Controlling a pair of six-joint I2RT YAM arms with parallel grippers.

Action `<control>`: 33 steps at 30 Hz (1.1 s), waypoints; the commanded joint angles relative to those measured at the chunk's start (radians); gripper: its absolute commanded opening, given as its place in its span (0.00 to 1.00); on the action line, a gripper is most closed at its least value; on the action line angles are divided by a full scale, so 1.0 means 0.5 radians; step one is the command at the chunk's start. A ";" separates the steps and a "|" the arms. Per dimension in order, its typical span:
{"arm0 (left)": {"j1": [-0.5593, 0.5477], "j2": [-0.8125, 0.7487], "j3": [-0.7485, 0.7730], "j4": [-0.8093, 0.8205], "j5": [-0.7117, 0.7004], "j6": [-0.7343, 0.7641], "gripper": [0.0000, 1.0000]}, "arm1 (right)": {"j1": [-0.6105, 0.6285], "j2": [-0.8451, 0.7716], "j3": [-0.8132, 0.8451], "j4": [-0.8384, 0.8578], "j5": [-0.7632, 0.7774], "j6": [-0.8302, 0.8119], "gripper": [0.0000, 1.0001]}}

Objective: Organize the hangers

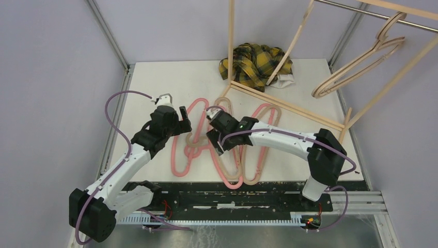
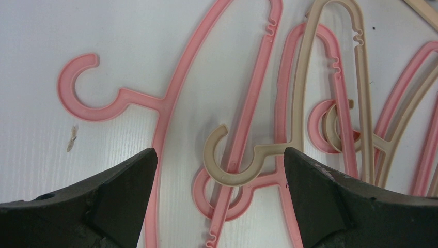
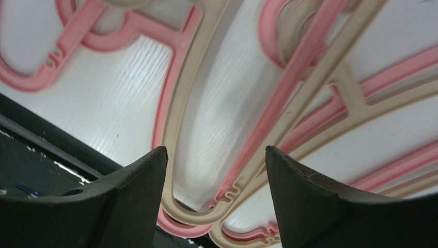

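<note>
Only overhead shows tan hangers on rail.

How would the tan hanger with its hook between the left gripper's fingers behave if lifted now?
The tan hanger looks like thin moulded plastic, so probably light and fairly stiff. Its hook overlaps a pink hanger, so lifting may drag that along. Its smooth narrow bar could slip in the left gripper.

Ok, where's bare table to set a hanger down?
Bare: the far-left corner of the table, between its left edge and the plaid cloth. Crowded: the middle, where pink and tan hangers overlap, and around the rack frame.
</note>
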 commanded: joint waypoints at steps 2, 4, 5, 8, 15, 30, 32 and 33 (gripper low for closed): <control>0.007 0.038 0.075 0.021 -0.041 -0.030 0.99 | 0.217 0.074 -0.067 0.132 -0.036 0.143 0.77; 0.007 0.030 0.076 0.015 -0.045 -0.034 0.99 | 0.242 0.107 -0.104 0.167 -0.072 0.171 0.76; 0.007 0.019 0.071 0.013 -0.052 -0.031 0.99 | 0.252 0.121 -0.123 0.189 -0.099 0.183 0.75; 0.006 -0.006 0.071 -0.002 -0.077 -0.023 0.99 | 0.263 0.164 -0.183 0.250 -0.138 0.224 0.74; 0.007 -0.035 0.046 -0.010 -0.074 -0.018 0.99 | 0.261 0.325 -0.251 0.313 -0.097 0.265 0.66; 0.009 -0.056 0.056 -0.012 -0.076 -0.015 0.99 | 0.261 0.019 -0.233 0.086 0.180 0.347 0.02; 0.007 -0.071 0.063 -0.017 -0.084 -0.018 0.99 | 0.261 -0.087 -0.213 0.020 0.225 0.362 0.03; 0.007 -0.080 0.068 -0.022 -0.086 -0.020 0.99 | 0.261 -0.143 -0.205 -0.012 0.269 0.365 0.03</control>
